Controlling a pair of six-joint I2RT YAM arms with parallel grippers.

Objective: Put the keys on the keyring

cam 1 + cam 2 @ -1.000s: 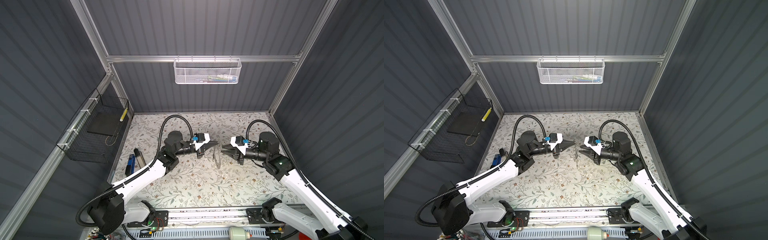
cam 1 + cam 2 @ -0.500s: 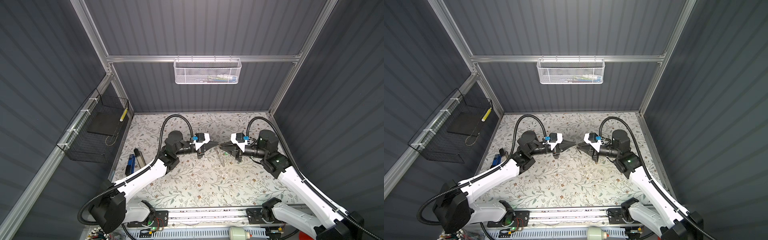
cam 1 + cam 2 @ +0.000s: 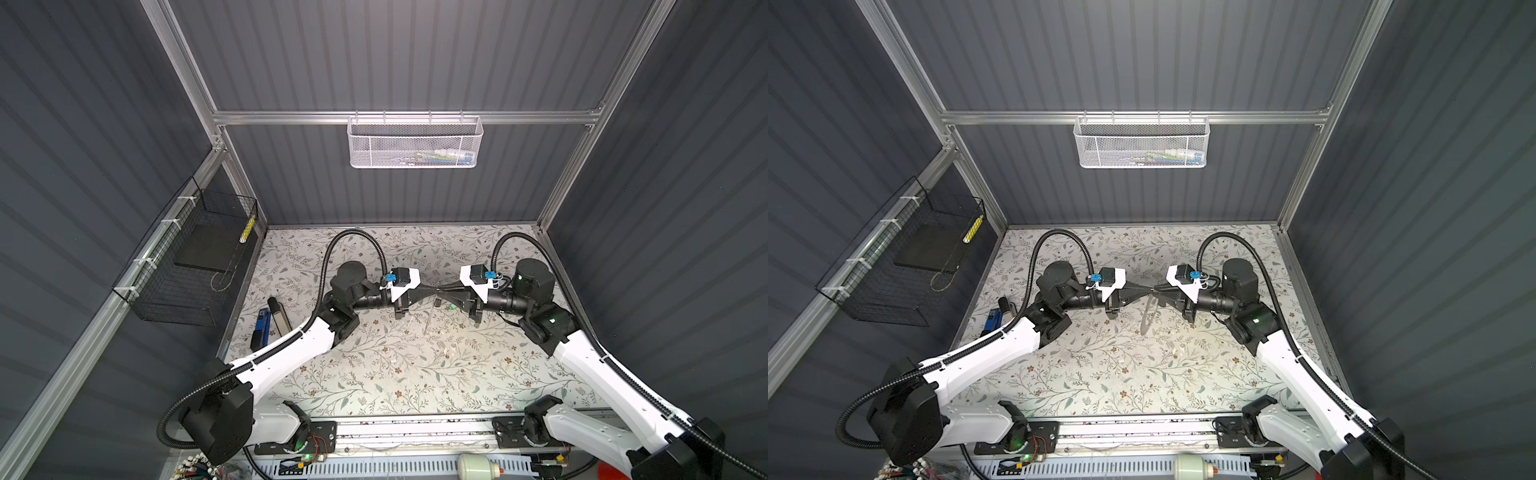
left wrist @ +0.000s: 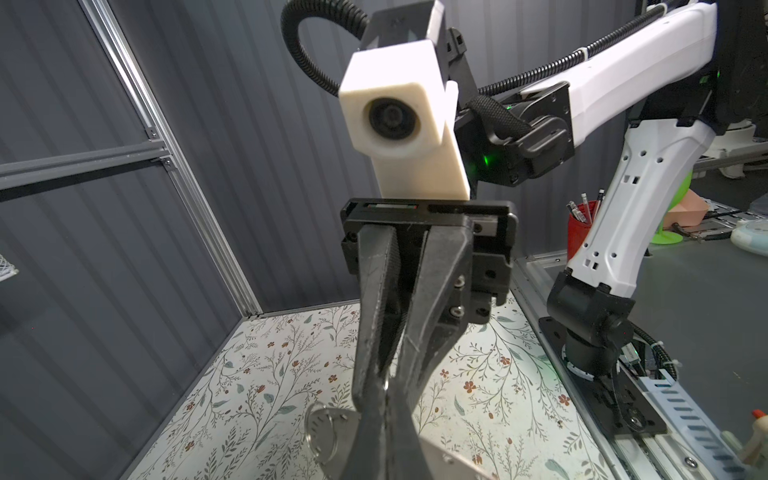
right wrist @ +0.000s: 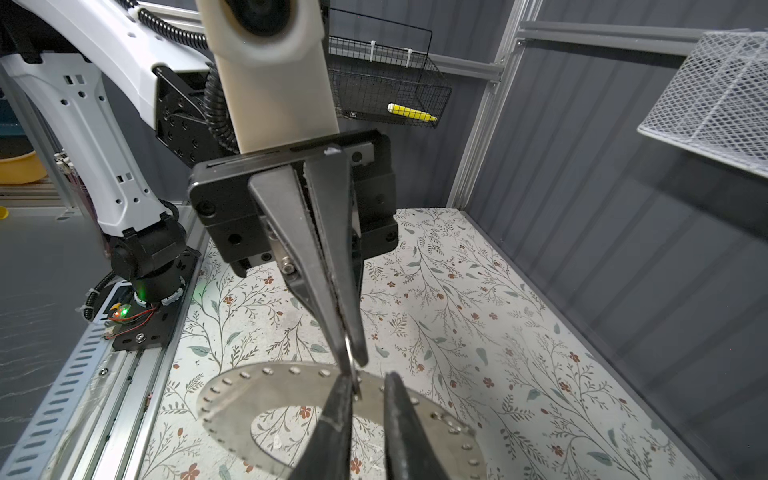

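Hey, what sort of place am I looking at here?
Probably a robotics lab test cell: white robot arms over a floral tabletop, boxed in by grey ribbed panels on aluminium framing, with a white mesh basket hung behind.

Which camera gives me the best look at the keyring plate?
Right wrist: the keyring shows its face, central hole and rim holes. Left wrist catches only parts behind the jaws; both top views show an edge-on sliver.

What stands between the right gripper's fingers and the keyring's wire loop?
Nothing visible. The left gripper is shut on the wire loop at the rim of the keyring. The fingers of the right gripper stand apart around it.
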